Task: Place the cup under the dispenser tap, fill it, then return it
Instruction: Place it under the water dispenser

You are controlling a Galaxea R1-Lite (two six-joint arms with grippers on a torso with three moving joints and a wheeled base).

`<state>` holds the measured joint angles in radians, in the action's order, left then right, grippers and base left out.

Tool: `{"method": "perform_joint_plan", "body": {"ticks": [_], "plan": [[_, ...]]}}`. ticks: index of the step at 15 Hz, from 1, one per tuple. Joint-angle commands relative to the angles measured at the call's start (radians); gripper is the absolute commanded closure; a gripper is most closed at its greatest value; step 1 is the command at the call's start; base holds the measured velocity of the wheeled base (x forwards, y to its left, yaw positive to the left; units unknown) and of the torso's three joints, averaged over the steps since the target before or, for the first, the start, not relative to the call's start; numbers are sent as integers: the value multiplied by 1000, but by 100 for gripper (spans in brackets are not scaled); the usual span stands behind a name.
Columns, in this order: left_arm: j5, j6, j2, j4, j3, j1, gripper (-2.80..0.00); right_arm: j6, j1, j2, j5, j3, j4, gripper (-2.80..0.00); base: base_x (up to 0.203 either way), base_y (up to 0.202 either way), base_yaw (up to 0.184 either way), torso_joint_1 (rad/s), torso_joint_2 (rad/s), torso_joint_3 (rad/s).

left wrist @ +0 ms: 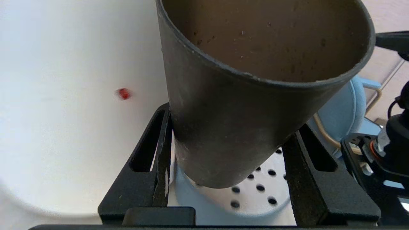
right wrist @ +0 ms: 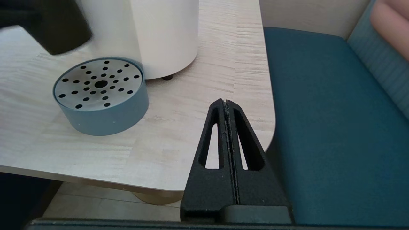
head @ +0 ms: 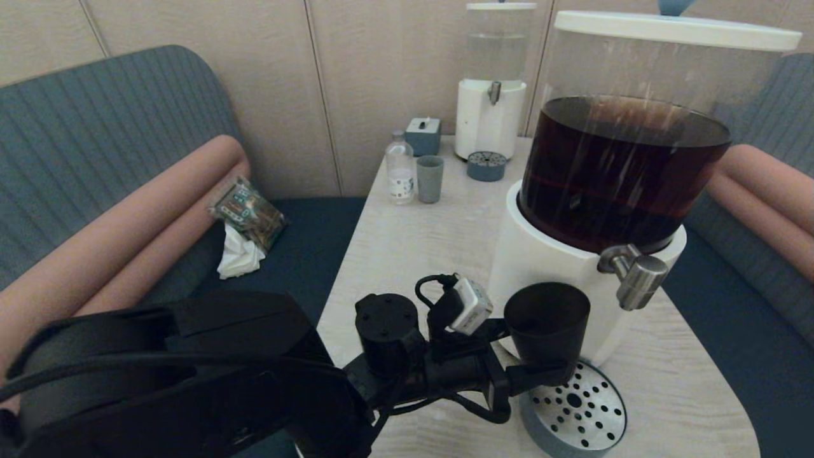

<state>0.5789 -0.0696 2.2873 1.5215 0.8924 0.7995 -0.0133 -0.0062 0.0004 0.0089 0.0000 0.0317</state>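
My left gripper [head: 540,375] is shut on the lower wall of the matte black cup [head: 547,324], which stands upright, just off the perforated drip tray [head: 588,413]. The cup hangs over the tray's left part, close against the dispenser's white base [head: 528,261]. The brushed-steel tap [head: 636,277] sticks out to the right of the cup's rim, not over it. In the left wrist view the cup [left wrist: 243,105] fills the space between the fingers [left wrist: 159,143] and no liquid shows inside. My right gripper [right wrist: 226,102] is shut on nothing, parked off the table's front right corner.
At the table's far end stand a slim clear-liquid dispenser [head: 491,95] with its small tray [head: 486,166], a grey-green tumbler [head: 430,178], a bottle [head: 400,168] and a grey box [head: 423,135]. Blue seats flank the table; a snack packet [head: 248,213] lies on the left one.
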Motion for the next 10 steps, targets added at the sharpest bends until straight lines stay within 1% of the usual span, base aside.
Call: {"method": "perform_joint_plan", "body": {"ticks": [1,2,5,10], "plan": [[0,-1,54,9,44,13,0,-1,0,0,0,9,1,0,0,0,0,0,0,0],[-8,-3,66,9,63,23,0,-1,0,0,0,9,1,0,0,0,0,0,0,0],[-17,-9,90,9,72,52,0,-1,0,0,0,9,1,0,0,0,0,0,0,0],[-28,-12,120,9,72,53,0,-1,0,0,0,9,1,0,0,0,0,0,0,0]]}}
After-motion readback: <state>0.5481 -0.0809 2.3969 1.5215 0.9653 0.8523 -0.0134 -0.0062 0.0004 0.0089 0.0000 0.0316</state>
